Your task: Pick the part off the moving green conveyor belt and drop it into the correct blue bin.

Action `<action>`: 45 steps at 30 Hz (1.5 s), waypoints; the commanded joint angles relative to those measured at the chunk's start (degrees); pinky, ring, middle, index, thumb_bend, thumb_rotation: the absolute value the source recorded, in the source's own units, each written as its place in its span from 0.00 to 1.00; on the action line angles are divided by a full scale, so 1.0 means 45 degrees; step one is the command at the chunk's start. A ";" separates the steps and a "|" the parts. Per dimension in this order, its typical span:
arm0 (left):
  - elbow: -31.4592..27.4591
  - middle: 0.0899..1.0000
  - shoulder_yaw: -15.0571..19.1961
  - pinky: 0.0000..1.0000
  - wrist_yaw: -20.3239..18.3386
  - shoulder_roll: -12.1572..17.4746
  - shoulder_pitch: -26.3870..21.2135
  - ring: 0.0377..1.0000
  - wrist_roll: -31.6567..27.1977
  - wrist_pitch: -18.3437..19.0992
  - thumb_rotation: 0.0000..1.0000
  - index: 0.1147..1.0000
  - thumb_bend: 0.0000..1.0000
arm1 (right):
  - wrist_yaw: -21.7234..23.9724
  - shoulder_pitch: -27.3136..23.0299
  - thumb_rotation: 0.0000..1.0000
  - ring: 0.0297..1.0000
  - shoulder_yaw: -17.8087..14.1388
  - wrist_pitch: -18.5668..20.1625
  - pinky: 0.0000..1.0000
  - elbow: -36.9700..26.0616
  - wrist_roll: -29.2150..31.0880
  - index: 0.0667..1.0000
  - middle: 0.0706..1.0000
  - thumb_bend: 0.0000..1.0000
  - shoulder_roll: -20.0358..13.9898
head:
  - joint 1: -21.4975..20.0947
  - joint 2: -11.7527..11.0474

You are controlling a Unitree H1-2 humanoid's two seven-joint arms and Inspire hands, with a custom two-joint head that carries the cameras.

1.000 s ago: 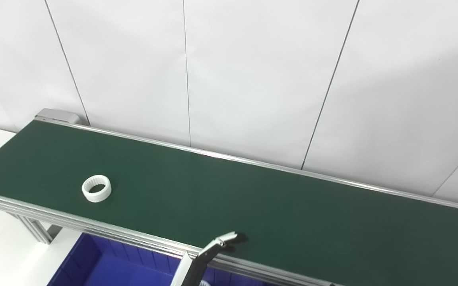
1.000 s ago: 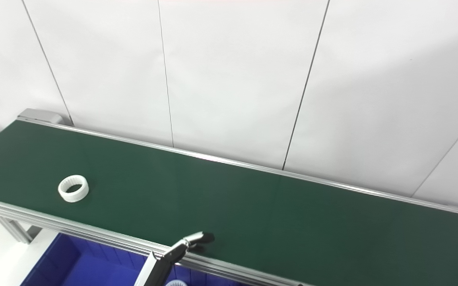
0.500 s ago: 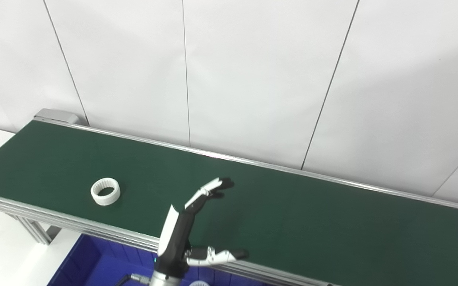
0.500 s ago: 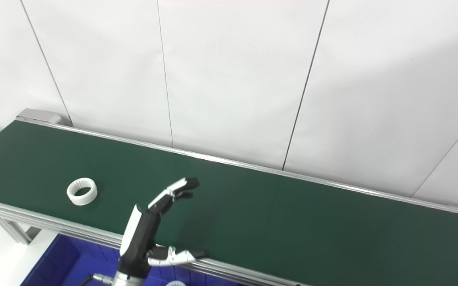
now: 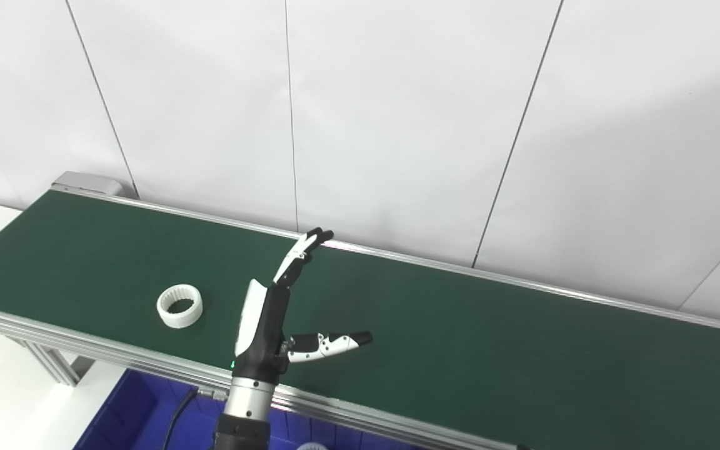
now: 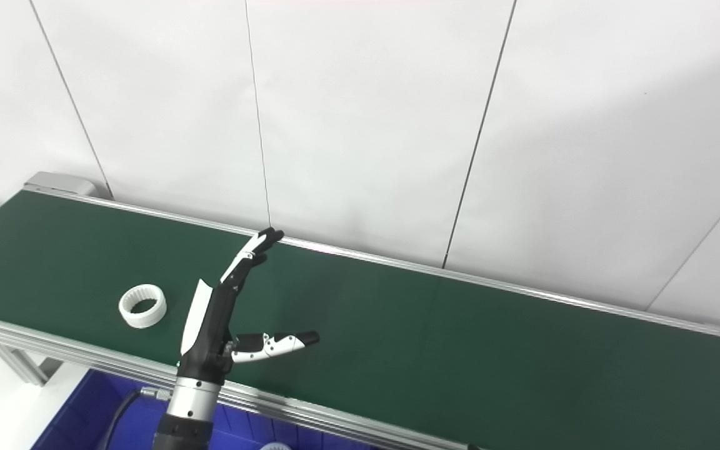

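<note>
The left hand (image 5: 266, 319) is rising from the near edge of the belt (image 5: 460, 331) and reaching farther across it than a second ago, when only the fingers and the upper part of the hand were showing; meanwhile the ring (image 5: 179, 305) is drifting right along the belt toward it.

The task is barely starting, by my judgement: the ring is lying flat on the near-left stretch of the belt, just left of the hand and apart from it, not yet touched. Catching it, lifting it and dropping it into a blue bin (image 5: 147, 412) below the near rail are all still to come.

The hand is standing wide open, its fingers (image 5: 300, 253) stretching up and away toward the far rail, lying close together, while the thumb (image 5: 329, 342) is pointing right, well apart from them. It is holding nothing and hovering over bare belt. The right hand is not showing in either view.
</note>
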 commanded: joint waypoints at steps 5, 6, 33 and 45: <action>0.0293 0.98 0.0451 0.90 0.0046 0.0172 -0.0567 0.94 0.2461 0.1136 0.04 0.93 0.74 | -0.0338 -0.0080 0.25 0.78 0.0162 -0.0739 0.71 -0.0259 0.0170 0.87 0.82 0.58 -0.0164 | 0.0009 0.0031; 0.0344 0.99 0.0503 0.89 0.0028 0.0198 -0.0616 0.94 0.2649 0.1297 0.04 0.94 0.74 | -0.0347 -0.0060 0.24 0.78 0.0164 -0.0736 0.71 -0.0300 0.0160 0.87 0.82 0.58 -0.0172 | 0.0017 0.0037; 0.0398 1.00 0.1415 1.00 -0.1931 0.1633 -0.1468 1.00 0.4212 0.5790 0.17 0.97 0.82 | -0.1075 -0.0024 0.26 0.77 0.0655 -0.0740 0.69 -0.0347 0.0027 0.86 0.81 0.57 -0.0415 | 0.0014 0.0146; 0.0817 1.00 0.1628 1.00 -0.2277 0.2112 -0.1621 1.00 0.3910 0.6661 0.05 0.96 0.82 | -0.1331 -0.0096 0.25 0.76 0.0915 -0.0744 0.68 -0.0396 0.0062 0.86 0.81 0.57 -0.0567 | -0.0011 0.0156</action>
